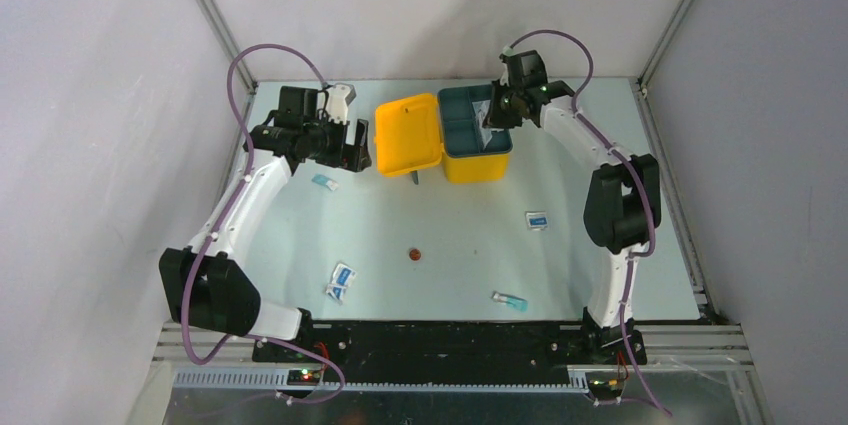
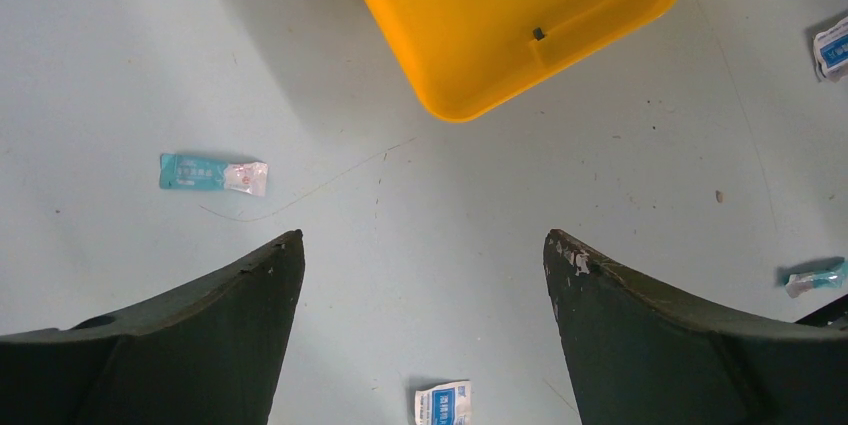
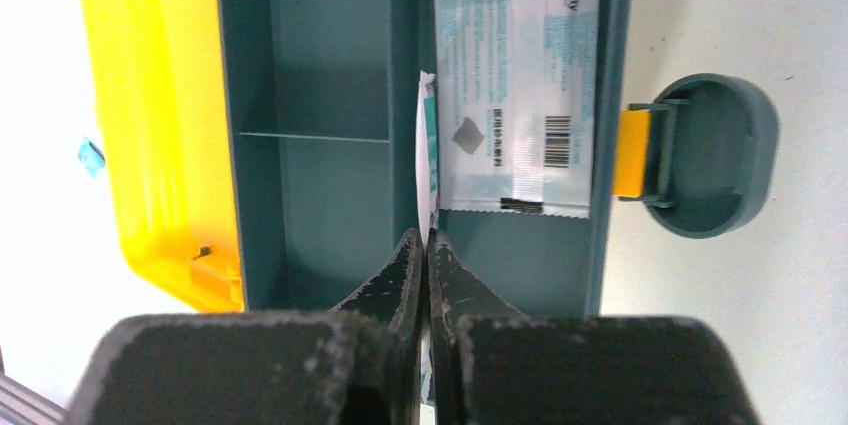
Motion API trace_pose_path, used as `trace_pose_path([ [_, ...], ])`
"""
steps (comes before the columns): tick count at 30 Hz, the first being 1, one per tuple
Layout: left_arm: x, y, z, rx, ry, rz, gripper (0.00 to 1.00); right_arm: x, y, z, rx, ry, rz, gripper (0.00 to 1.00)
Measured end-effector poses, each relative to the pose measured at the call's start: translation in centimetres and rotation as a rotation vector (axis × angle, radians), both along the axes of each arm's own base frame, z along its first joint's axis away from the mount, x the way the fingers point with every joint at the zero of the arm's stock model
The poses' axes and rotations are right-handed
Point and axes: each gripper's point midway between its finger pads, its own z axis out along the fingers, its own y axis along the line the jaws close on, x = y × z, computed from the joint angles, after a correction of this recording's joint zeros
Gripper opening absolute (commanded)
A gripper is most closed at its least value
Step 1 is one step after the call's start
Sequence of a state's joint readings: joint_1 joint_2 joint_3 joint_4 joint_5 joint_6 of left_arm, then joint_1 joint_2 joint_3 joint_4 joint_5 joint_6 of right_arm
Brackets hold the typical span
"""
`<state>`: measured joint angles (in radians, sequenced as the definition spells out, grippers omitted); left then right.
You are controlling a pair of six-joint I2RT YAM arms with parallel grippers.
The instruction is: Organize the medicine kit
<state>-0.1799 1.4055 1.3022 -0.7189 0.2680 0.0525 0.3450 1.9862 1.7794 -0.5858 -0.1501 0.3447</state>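
Over glossy yellow medicine kit [image 1: 410,133] — right fingers [image 3: 400,280] pinched on thin flat sachet [image 3: 426,155]; left fingers [image 2: 240,305] spread wide, empty.

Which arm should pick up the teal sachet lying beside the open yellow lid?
Left: the left gripper, open, hangs near that sachet; the right gripper is shut on a packet over the medicine kit.

from where i stood, the medicine kit [image 1: 475,167] sat open at the table's [image 1: 450,290] twelve o'clock, its yellow lid [image 1: 408,133] thrown out toward nine. the right gripper [image 1: 500,110] hung over the teal tray [image 1: 468,137] inside. the left gripper [image 1: 354,147] hovered just beside the lid, at its nine o'clock. loose sachets [image 1: 340,282] lay at ten, three, five and seven o'clock, and a brown speck [image 1: 410,255] lay near the middle.
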Motion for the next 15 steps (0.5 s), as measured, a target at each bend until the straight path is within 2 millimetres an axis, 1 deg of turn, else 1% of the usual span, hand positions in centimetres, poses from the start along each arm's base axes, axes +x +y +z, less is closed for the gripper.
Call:
trace_pose_path([
  [1, 0.0, 0.0, 0.0, 0.000, 0.000, 0.000, 0.93, 0.1, -0.2, 0.0, 0.005, 0.002, -0.002, 0.12],
  [2, 0.0, 0.0, 0.0, 0.000, 0.000, 0.000, 0.93, 0.2, -0.5, -0.1, 0.009, 0.004, -0.002, 0.19],
  [3, 0.0, 0.0, 0.0, 0.000, 0.000, 0.000, 0.93, 0.2, -0.9, -0.3, 0.010, 0.007, -0.004, 0.23],
  [4, 0.0, 0.0, 0.0, 0.000, 0.000, 0.000, 0.93, 0.3, -1.2, -0.5, 0.010, 0.011, -0.007, 0.29],
  [5, 0.0, 0.0, 0.0, 0.000, 0.000, 0.000, 0.93, 0.3, -1.5, -0.6, 0.008, 0.015, -0.005, 0.32],
  [6, 0.0, 0.0, 0.0, 0.000, 0.001, 0.000, 0.93, 0.3, -1.7, -0.7, 0.007, 0.017, -0.004, 0.38],
  [8, 0.0, 0.0, -0.1, 0.000, 0.002, 0.000, 0.93, 0.4, -2.3, -0.8, -0.001, 0.012, 0.005, 0.45],
  [12, 0.1, 0.0, -0.2, 0.001, 0.006, 0.000, 0.93, 0.5, -2.5, -0.6, -0.022, -0.002, 0.033, 0.46],
  [15, 0.2, -0.1, -0.3, 0.001, 0.009, -0.001, 0.93, 0.5, -2.8, -0.1, -0.047, -0.021, 0.040, 0.49],
])
